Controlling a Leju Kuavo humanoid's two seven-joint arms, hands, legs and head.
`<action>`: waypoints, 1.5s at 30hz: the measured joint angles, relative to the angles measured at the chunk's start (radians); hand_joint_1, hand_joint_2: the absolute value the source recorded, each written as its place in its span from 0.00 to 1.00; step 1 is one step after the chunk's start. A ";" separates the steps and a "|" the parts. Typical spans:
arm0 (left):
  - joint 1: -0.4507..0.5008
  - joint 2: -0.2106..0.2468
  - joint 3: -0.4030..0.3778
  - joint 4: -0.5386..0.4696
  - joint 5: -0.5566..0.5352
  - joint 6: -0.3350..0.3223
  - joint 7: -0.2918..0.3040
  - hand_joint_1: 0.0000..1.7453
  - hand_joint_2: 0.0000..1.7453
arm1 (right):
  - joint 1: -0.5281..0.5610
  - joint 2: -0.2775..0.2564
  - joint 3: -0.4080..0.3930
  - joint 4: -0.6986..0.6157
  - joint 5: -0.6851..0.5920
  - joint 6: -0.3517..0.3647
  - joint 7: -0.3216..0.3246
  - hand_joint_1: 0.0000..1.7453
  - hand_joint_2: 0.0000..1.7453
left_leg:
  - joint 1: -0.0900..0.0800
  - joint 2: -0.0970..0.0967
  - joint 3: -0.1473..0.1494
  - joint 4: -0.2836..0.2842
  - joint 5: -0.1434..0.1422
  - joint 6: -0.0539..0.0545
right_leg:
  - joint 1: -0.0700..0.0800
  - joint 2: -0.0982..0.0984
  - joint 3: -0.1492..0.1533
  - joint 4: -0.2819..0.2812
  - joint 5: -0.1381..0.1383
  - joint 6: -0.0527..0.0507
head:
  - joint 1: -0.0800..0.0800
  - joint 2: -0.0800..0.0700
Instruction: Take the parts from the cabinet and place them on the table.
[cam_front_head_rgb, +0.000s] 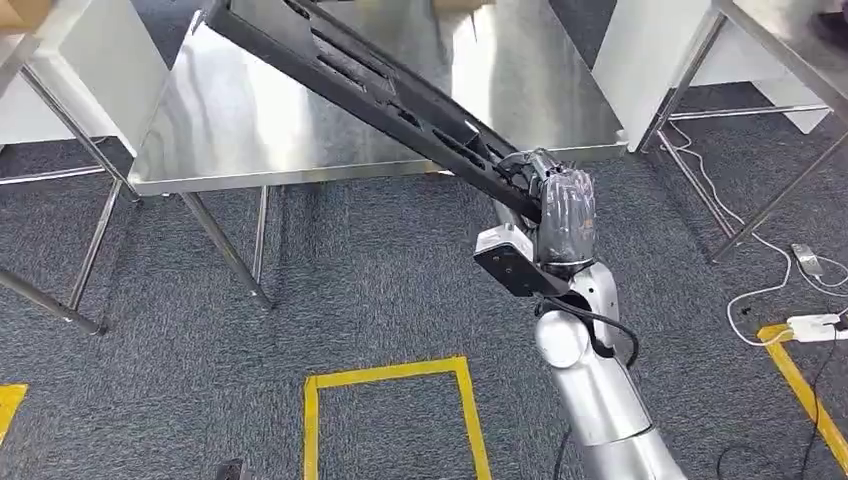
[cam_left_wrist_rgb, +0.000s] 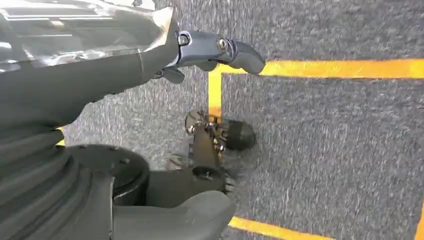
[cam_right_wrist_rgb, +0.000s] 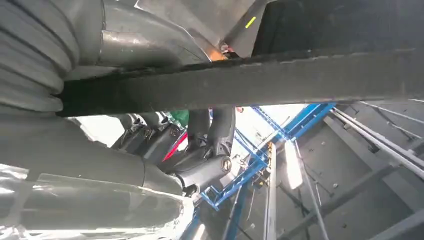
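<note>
A long black slotted part (cam_front_head_rgb: 380, 85) slants across the head view, from over the steel table (cam_front_head_rgb: 250, 130) down to my right hand (cam_front_head_rgb: 562, 205). That hand grips the part's near end, just off the table's front right corner. In the right wrist view the same black part (cam_right_wrist_rgb: 260, 80) runs as a dark bar across the hand (cam_right_wrist_rgb: 165, 150), whose fingers (cam_right_wrist_rgb: 210, 130) curl around it. My left hand (cam_left_wrist_rgb: 200, 55) hangs over the carpet with nothing in it, its fingers (cam_left_wrist_rgb: 235, 52) stretched out.
The steel table stands on thin legs (cam_front_head_rgb: 225, 245) over grey carpet. A yellow floor marking (cam_front_head_rgb: 390, 410) lies before it. Another table frame (cam_front_head_rgb: 770, 110) stands at the right, with white cables and a power strip (cam_front_head_rgb: 815, 325) on the floor.
</note>
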 joint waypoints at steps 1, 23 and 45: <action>0.000 -0.002 0.000 0.000 0.000 0.000 0.000 0.00 1.00 | 0.000 0.000 0.000 0.000 0.000 0.000 -0.001 1.00 1.00 | 0.004 -0.003 0.018 0.001 -0.014 -0.006 | -0.003 0.000 0.016 -0.072 0.035 0.014 | 0.001 0.000; 0.000 0.000 0.002 -0.001 -0.014 0.002 0.009 0.00 1.00 | 0.016 -0.002 -0.004 0.003 0.012 -0.017 0.001 1.00 1.00 | -0.018 0.005 -0.126 0.021 0.096 0.006 | 0.011 0.020 0.282 -0.276 0.042 -0.023 | -0.007 0.000; -0.004 -0.009 0.002 -0.003 -0.026 0.005 0.006 0.00 1.00 | 0.023 -0.015 -0.012 -0.016 0.029 -0.015 0.019 1.00 1.00 | 0.022 0.011 -0.176 0.338 -0.141 -0.069 | -0.013 0.009 0.194 -0.289 0.108 -0.056 | -0.011 0.000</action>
